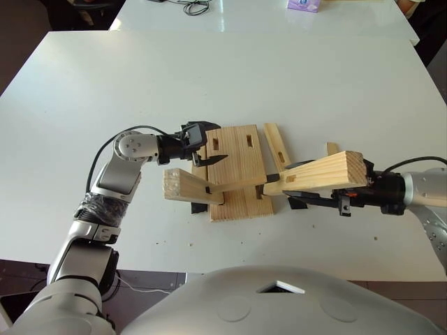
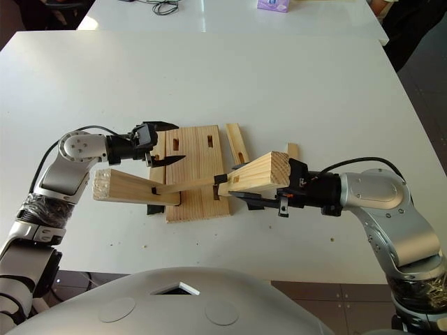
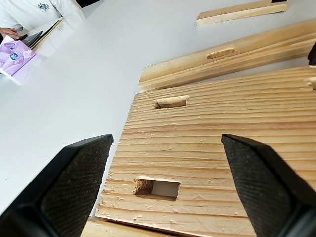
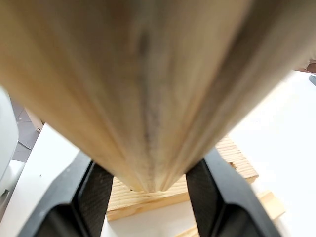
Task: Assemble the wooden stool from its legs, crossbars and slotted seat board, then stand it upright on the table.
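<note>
While the right hand [image 2: 243, 187] clamps a leg [image 2: 264, 172], the left hand [image 2: 170, 144] gapes at the seat board's [image 2: 202, 159] left edge

Bare pale wood, unvarnished and matt throughout:
- slotted seat board [image 3: 212, 148]: rough, with ridged grain and splintered slot edges
- stool leg [image 1: 328, 173]: smoother planed faces, sawn end grain
- slotted crossbar [image 1: 276, 146]: smooth

Left hand [image 3: 168, 143], fingers [image 3: 74, 187]: black, matt, finely textured; plastic or rubber, cannot tell which.

Tabletop [image 1: 140, 84]: white, smooth, slight sheen.
</note>
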Available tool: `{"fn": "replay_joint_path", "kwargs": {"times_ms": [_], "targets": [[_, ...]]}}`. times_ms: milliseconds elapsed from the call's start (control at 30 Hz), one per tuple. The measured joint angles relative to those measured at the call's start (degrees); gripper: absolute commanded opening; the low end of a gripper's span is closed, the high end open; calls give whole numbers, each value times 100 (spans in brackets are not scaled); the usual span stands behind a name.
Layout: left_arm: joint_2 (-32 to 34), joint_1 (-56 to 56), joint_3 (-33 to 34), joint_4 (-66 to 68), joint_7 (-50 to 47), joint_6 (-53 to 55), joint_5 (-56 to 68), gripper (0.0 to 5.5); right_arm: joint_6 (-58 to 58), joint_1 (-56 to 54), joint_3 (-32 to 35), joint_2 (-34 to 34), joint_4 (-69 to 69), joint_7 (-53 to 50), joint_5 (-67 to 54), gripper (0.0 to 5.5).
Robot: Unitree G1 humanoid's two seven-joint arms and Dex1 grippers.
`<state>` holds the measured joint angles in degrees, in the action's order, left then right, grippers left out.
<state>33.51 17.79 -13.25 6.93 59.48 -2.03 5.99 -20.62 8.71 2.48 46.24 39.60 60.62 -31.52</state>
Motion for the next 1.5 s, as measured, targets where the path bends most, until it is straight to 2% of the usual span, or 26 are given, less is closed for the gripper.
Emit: {"fn": "replay_joint_path", "kwargs": {"times_ms": [733,1200,1500], "targets": [[-8,254,-29,165,409,-13,-10,409,651,83,-465,-87,-487,125,168,203],[-82,198,-88,-28,391,-3,-15,409,314,-625,-542,194,-1052,673,-161,203],[-181,172,-192,-112,311,18,-17,409,227,-931,-870,321,-1200,857,-162,203]]}}
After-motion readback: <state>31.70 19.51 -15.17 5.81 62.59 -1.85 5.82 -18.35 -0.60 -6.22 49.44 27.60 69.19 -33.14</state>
